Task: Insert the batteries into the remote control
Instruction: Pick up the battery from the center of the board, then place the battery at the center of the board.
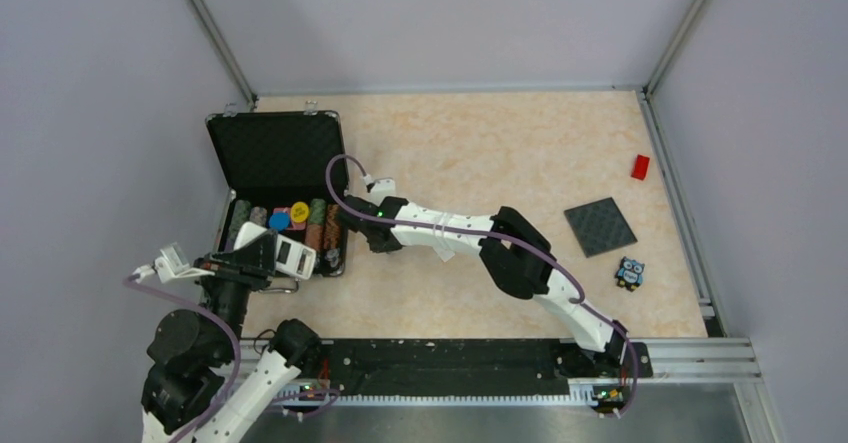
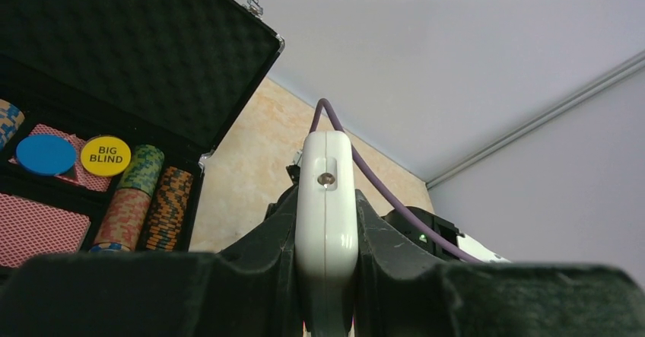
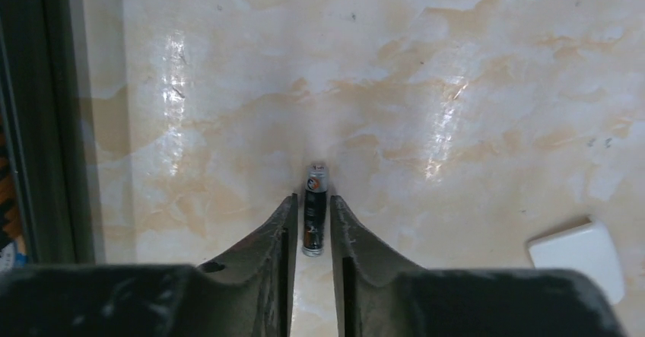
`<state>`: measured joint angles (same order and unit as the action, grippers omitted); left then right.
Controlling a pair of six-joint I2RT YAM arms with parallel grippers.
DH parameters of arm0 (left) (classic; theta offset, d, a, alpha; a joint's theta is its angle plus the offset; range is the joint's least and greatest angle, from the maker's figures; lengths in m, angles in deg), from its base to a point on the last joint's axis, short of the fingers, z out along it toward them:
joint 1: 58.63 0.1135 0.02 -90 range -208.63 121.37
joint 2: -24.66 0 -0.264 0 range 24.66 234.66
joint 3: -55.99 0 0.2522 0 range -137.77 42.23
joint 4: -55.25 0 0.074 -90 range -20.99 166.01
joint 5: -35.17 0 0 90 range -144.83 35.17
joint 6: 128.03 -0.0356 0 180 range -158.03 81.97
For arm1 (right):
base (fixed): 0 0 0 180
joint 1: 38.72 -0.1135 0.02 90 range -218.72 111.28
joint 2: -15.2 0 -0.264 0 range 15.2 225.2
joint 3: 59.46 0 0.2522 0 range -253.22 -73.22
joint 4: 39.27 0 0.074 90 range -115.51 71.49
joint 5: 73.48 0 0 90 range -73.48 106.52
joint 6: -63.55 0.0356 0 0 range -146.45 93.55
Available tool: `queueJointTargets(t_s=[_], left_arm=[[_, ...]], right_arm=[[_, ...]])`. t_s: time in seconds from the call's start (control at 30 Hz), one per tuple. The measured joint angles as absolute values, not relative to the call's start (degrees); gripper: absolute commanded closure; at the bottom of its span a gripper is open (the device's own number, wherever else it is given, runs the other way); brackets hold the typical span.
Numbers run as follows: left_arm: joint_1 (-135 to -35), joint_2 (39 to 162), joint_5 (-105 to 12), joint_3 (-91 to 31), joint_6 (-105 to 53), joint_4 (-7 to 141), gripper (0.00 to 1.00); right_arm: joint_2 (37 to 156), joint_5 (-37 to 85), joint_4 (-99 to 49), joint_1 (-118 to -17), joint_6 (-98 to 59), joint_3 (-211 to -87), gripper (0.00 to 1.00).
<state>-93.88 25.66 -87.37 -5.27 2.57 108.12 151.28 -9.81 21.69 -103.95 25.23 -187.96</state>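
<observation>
My left gripper is shut on the white remote control, which I see edge-on, standing up between the fingers. In the top view it is held above the chip case's front edge. My right gripper is low over the table just right of the case. One dark battery lies on the table between its fingertips, with a thin strip of table showing on each side. The jaws stand narrowly apart. The second battery is not in view.
An open black case with poker chips and a "BIG BLIND" disc stands at the left. A small white cover piece lies right of the right gripper. A red block, a dark square mat and an owl toy lie at the right.
</observation>
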Motion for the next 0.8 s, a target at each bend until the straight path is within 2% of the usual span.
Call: queueJointTargets(t_s=[0.1,0.23,0.4,0.6,0.8], left_arm=[[-93.9,25.2,-87.5,-4.4,2.6,108.1,1.0],[-93.9,25.2,-87.5,-3.9,2.5,108.1,1.0],[-93.9,25.2,-86.3,-3.1,2.4,107.6,1.0],[-93.9,28.0,-83.2,0.5,3.7,101.3,1.0],[-93.9,35.2,-79.7,4.0,5.6,94.0,1.0]], right_arm=[[151.3,-10.6,22.8,-104.0,24.8,-188.0,1.0],[149.7,-11.3,21.2,-104.0,21.5,-185.1,1.0],[140.0,-11.3,16.4,-103.4,11.6,-169.3,1.0],[120.0,-5.7,11.1,-97.1,-1.5,-147.5,1.0],[102.8,-3.2,8.3,-91.5,-12.4,-133.4,1.0]])
